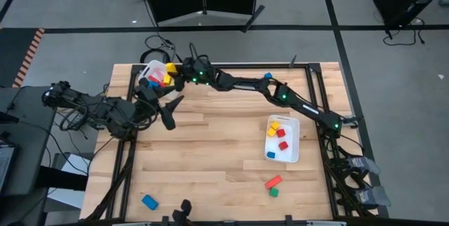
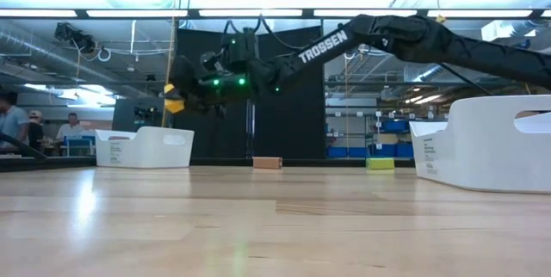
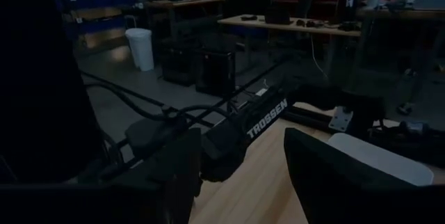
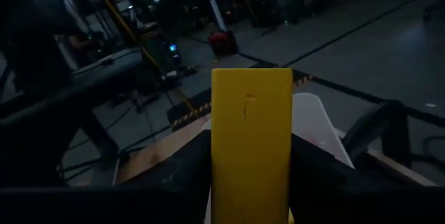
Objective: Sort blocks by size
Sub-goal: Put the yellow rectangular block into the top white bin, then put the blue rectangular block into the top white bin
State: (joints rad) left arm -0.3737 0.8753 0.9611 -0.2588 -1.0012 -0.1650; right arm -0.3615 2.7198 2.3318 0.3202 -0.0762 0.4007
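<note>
Your right gripper (image 4: 250,175) pinches a long yellow block (image 4: 251,140) upright between its fingers, held in the air just above the white bin (image 1: 149,71) at the tabletop's (image 1: 210,149) far left corner, where more blocks lie. Your left gripper (image 1: 168,110) waits just beside that bin, fingers spread around nothing. Well off to your right gripper's other side, a second white bin (image 1: 283,157) holds small cubes, with a red bar (image 1: 273,182) on its near side
</note>
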